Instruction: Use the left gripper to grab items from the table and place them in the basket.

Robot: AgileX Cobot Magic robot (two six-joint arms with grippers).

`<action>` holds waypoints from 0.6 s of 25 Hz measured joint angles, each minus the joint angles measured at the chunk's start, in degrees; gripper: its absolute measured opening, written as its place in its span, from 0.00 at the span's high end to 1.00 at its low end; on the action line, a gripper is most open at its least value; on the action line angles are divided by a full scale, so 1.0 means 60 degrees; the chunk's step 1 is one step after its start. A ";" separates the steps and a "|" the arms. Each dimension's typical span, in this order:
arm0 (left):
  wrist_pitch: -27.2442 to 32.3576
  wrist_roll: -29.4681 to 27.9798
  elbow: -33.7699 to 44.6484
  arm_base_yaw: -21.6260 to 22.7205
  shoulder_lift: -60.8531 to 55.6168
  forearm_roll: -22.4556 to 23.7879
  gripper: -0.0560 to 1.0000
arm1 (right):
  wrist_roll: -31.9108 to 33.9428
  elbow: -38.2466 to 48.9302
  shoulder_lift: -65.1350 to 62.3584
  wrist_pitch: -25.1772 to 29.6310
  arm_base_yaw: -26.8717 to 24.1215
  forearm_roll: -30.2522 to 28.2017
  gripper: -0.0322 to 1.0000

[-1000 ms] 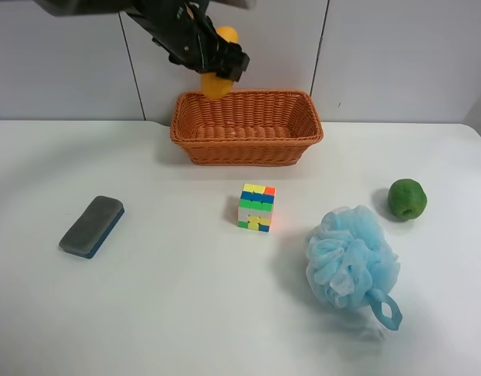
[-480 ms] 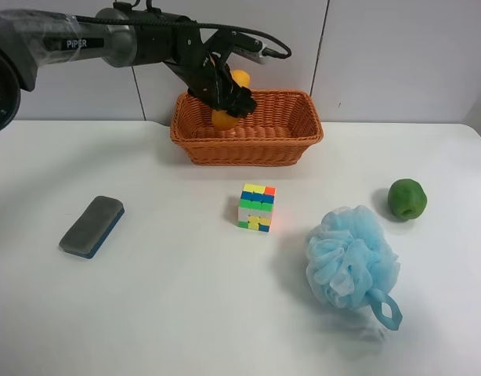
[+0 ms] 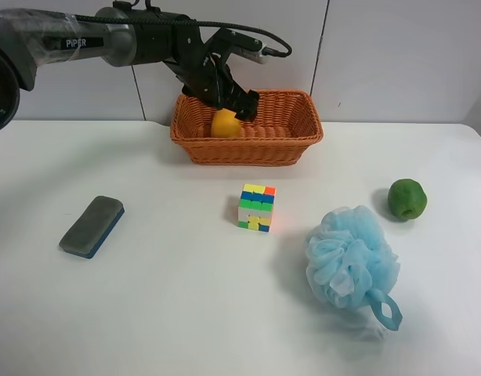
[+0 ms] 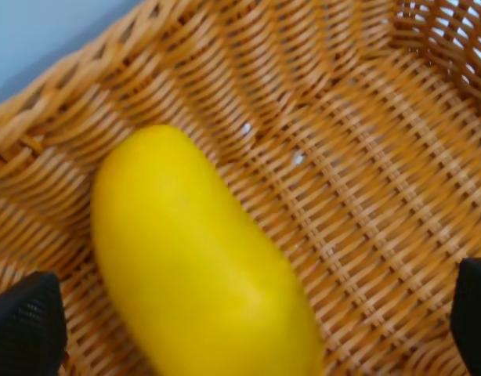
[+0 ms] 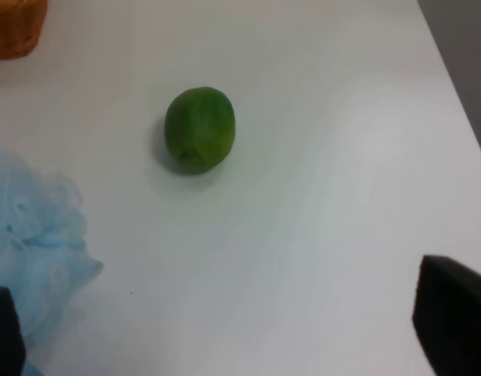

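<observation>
Exterior high view: the arm at the view's left reaches over the basket, which stands at the far edge of the table. The left wrist view looks straight into the wicker, so this is the left arm. The left gripper hangs just above the mango, jaws spread wide. In the left wrist view its two black fingertips sit at opposite edges, with the fruit between them and clear of both, so nothing is gripped. The mango lies on its side on the basket floor, at the end of the basket nearest the arm and close to the side wall. It probably leans on the weave there, but contact cannot be confirmed. On the table, outside the basket: the eraser block towards the exterior high view's left, well apart from the rest; the puzzle cube in front of the basket; the bath puff towards the view's right; and the green fruit near the puff, not touching it. The right gripper hovers over bare table near the green fruit and the puff. Its fingertips are far apart and hold nothing.
</observation>
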 joint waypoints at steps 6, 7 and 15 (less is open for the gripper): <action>0.1540 -0.0186 0.0000 0.0000 -0.0640 0.0063 0.01 | 0.0000 0.0000 0.0000 0.0000 0.0000 0.0000 0.01; 0.2021 -0.0258 0.0000 0.0000 -0.0956 0.0189 0.01 | 0.0000 0.0000 0.0000 0.0000 0.0000 0.0000 0.01; 0.5395 -0.0655 -0.0011 -0.0015 -0.3971 0.1737 0.03 | 0.0000 0.0000 0.0000 0.0000 0.0000 0.0000 0.01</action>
